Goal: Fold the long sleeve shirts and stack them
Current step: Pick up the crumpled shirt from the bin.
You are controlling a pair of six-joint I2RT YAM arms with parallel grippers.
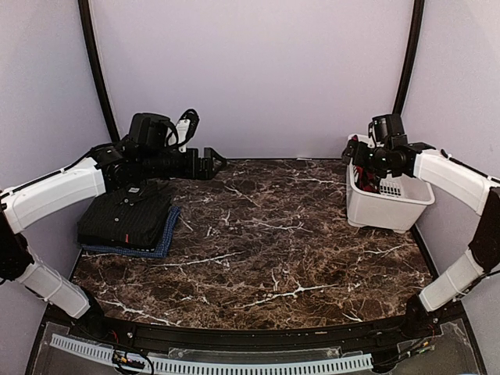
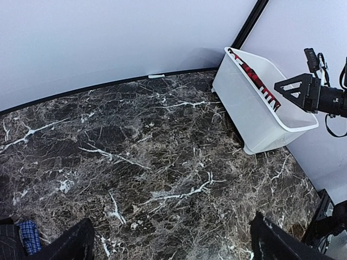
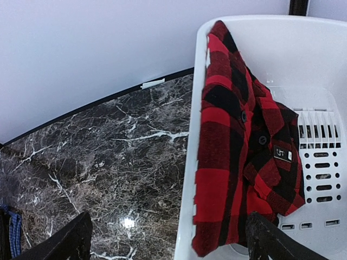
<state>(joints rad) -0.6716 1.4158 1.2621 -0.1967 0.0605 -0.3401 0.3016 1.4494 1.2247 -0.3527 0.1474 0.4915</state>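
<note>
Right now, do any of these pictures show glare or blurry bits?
Right wrist view: one small bright glare spot on the polished table, while the red checked shirt is sharp. Left wrist view: its own fingers are dark and soft at the bottom edge. Top view: evenly lit, nothing washed out.

Blue shirt (image 1: pixel 167 236) mostly hidden under black shirt (image 1: pixel 125 219) — label (image 3: pixel 282 155) on checked shirt (image 3: pixel 225 162) unreadable.

This is a robotics lab test cell — plain pale walls (image 1: pixel 258 70) and black curved poles (image 1: pixel 95 70) enclose a marble-patterned tabletop (image 1: pixel 258 250), with two robot arms (image 1: pixel 55 195) bolted along its near edge beside a slotted cable duct (image 1: pixel 234 365).
</note>
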